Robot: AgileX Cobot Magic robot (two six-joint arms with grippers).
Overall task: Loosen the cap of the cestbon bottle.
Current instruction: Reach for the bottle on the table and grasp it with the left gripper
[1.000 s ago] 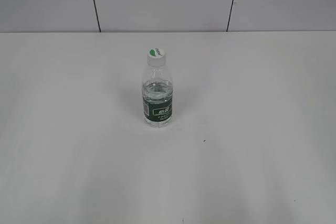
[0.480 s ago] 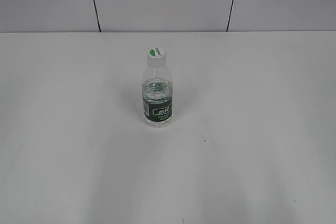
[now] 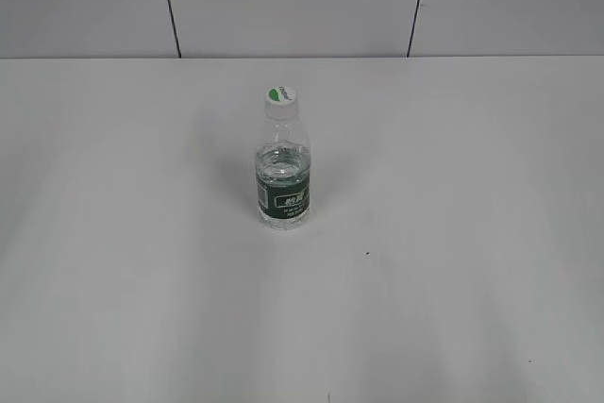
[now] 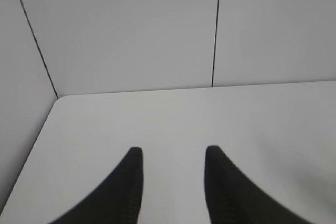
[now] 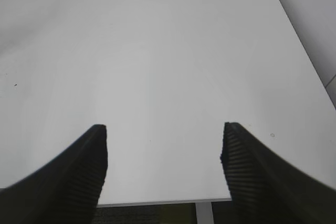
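Note:
The cestbon bottle [image 3: 282,176] stands upright near the middle of the white table [image 3: 453,233] in the exterior view, clear with a dark green label band. Its white cap [image 3: 280,100] with a green mark sits on top. Neither arm shows in the exterior view. In the left wrist view my left gripper [image 4: 173,153] is open over bare table, nothing between its black fingers [image 4: 126,187]. In the right wrist view my right gripper [image 5: 164,129] is open wider, above the table's near edge, also empty. The bottle appears in neither wrist view.
A grey panelled wall [image 3: 302,2] with dark seams runs behind the table. The left wrist view shows the table's far left corner [image 4: 59,98] meeting the wall. The table's front edge [image 5: 163,201] and right edge show in the right wrist view.

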